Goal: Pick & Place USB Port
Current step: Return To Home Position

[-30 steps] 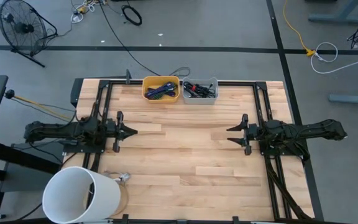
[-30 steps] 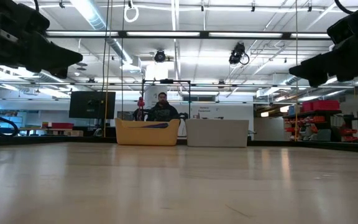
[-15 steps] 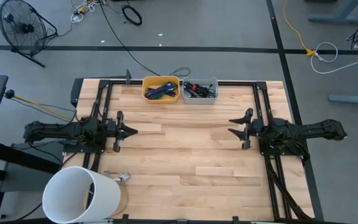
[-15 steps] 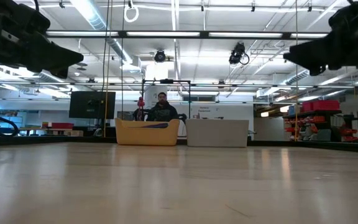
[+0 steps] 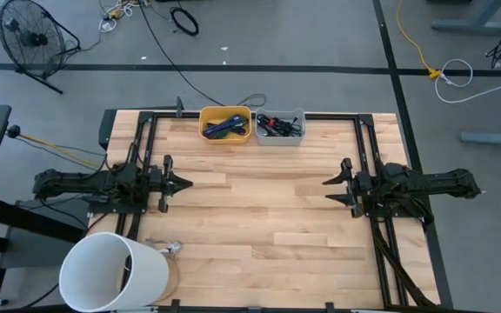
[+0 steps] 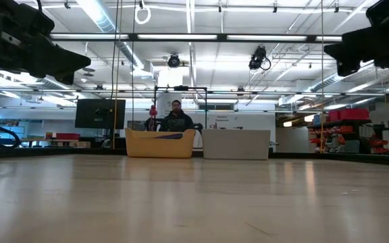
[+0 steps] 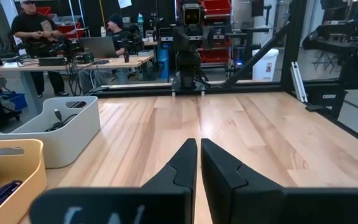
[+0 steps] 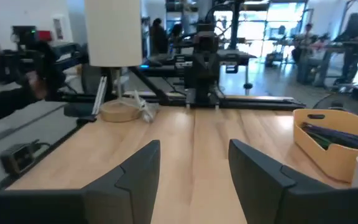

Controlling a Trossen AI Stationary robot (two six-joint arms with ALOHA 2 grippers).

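You are aiming for home: be closing the spread, empty dark right pincer [image 5: 329, 189] like the pressed-together left pincer [image 5: 188, 183], yellow plastic bin [image 8: 328, 150] well apart.

The middle of the table [image 5: 259, 222] lies bare from side to side. The left gripper [image 5: 183, 183], fingers pressed together, and the right gripper [image 5: 330, 189], fingers spread, hang above the boards at opposite sides, well apart. Obstacles stand only at the edges: the yellow bin [image 5: 225, 123] and gray bin [image 5: 280, 127], just beside each other at the far edge, and a white cylinder [image 5: 116, 272] with a tape roll [image 5: 172, 250] beside it at the near left corner.
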